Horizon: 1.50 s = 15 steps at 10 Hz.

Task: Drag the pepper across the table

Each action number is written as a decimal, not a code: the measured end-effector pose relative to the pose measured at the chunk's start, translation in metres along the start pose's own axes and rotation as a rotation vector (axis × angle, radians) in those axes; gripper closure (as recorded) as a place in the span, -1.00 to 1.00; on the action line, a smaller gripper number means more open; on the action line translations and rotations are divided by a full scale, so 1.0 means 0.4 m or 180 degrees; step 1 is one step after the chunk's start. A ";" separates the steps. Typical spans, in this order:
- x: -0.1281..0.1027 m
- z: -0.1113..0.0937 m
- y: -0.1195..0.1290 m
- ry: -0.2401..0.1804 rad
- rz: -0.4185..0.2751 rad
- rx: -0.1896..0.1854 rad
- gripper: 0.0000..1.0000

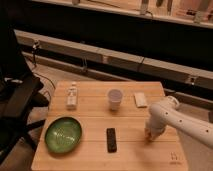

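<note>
The light wooden table (90,150) fills the lower middle of the camera view, with a small dark logo mark (174,157) at its near right corner. My white arm reaches in from the right, and the gripper (150,135) points down at the table's right side, its tip touching or just above the top. A small red-orange bit shows at the tip, likely the pepper (149,138), mostly hidden by the gripper.
A black remote (111,139) lies left of the gripper. A green bowl (63,134) sits at the near left. A white cup (115,98) stands mid-table, a white flat block (141,99) at the far right, a small bottle (72,96) at the far left. A dark chair (15,107) stands left of the table.
</note>
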 end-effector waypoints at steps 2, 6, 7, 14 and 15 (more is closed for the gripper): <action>0.007 -0.005 -0.010 0.0008 -0.0025 0.0002 1.00; 0.020 -0.011 -0.026 0.0021 -0.0062 -0.0003 1.00; 0.024 -0.012 -0.031 0.0024 -0.0072 -0.0007 1.00; 0.045 -0.022 -0.060 0.0048 -0.0130 -0.0018 1.00; 0.049 -0.023 -0.066 0.0052 -0.0139 -0.0021 1.00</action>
